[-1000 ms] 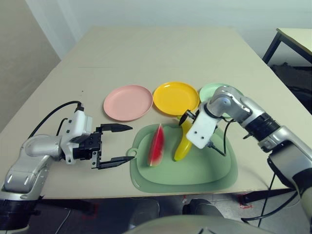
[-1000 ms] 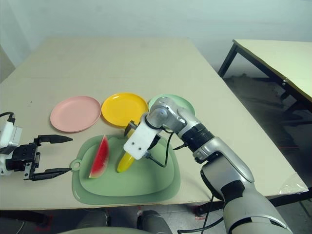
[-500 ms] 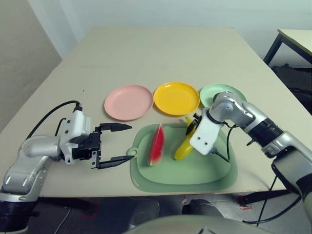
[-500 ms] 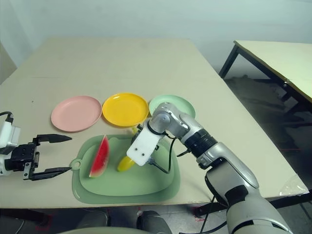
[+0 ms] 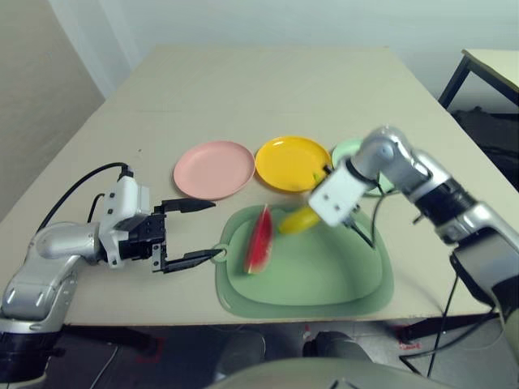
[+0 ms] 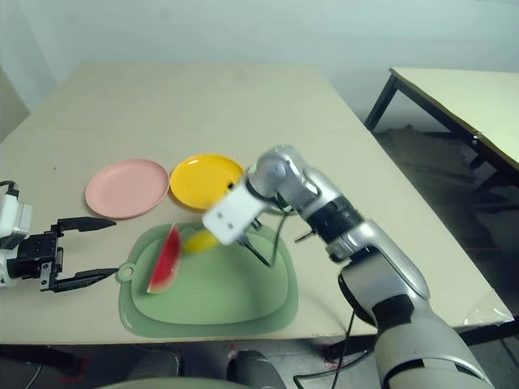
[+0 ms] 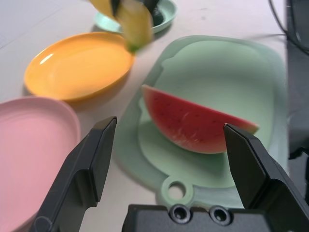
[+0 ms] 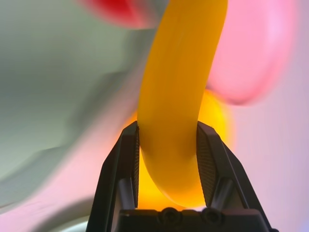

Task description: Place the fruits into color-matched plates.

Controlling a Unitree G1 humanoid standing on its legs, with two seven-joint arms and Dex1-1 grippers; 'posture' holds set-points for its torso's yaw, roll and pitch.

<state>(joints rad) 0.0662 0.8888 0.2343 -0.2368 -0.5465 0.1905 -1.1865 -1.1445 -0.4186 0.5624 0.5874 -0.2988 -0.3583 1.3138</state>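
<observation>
Right now the right gripper [image 8: 166, 159] is clamped on the banana [image 5: 298, 219], held in the air over the far edge of the green mat [image 5: 324, 279]; its wrist view shows both fingers [image 8: 126, 159] pressing the fruit's sides. Off the mat's left edge, the left gripper [image 5: 188, 232] is spread wide with nothing in it. One watermelon wedge [image 5: 259, 241] lies on the mat. Three plates sit beyond: pink [image 5: 213, 168], yellow [image 5: 292, 162], mint [image 7: 166, 12].

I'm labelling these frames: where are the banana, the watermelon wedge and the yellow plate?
banana [image 8: 178, 96], right wrist view, middle of its curve.
watermelon wedge [image 7: 193, 121], left wrist view, red flesh.
yellow plate [image 5: 284, 162], left eye view, bare centre.
</observation>
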